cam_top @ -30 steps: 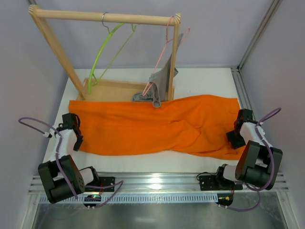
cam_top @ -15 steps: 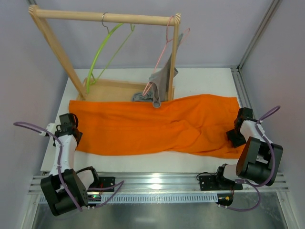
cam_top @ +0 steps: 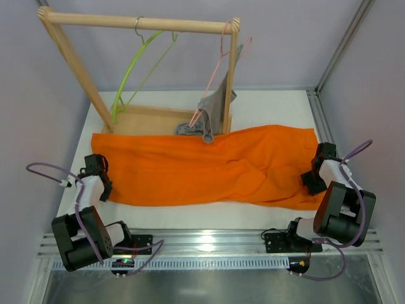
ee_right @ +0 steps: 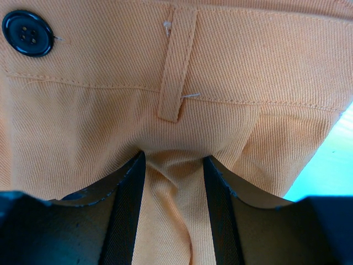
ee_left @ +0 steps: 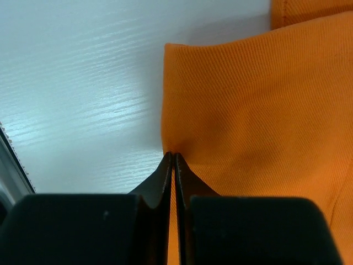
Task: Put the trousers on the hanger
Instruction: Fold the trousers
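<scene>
While spread left-to-right on the table (cam_top: 272,111) before the hanger (cam_top: 129,69), met at the waistband of the trousers (cam_top: 202,168) by the part-open right gripper (ee_right: 174,160); met at the hem by the left gripper (ee_left: 172,157), clamped shut, perhaps on nothing.

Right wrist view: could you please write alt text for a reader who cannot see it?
The right hand holds its two dark fingers apart over a bunched fold of orange trousers, just below the waistband. A belt loop sits above, a black button at top left.
</scene>
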You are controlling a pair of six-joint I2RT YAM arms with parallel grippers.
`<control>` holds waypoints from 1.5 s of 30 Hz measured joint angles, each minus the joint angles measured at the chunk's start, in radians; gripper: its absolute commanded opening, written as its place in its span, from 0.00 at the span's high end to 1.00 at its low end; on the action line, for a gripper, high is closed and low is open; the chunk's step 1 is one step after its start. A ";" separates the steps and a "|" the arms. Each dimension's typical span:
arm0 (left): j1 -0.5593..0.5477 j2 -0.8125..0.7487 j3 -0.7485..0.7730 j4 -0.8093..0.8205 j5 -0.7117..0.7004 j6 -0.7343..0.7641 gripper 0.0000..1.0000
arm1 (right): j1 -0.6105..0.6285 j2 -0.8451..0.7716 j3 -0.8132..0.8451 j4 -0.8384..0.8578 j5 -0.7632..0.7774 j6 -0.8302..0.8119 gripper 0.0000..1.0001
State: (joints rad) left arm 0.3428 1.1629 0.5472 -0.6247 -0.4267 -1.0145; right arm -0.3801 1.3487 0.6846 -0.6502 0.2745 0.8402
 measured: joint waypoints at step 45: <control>-0.048 -0.063 0.025 -0.103 -0.101 0.018 0.41 | -0.008 0.107 0.073 0.089 -0.006 -0.079 0.52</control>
State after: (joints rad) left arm 0.2947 1.1004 0.5720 -0.7273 -0.5274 -0.9966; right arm -0.3878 1.4555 0.7574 -0.5613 0.2680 0.7612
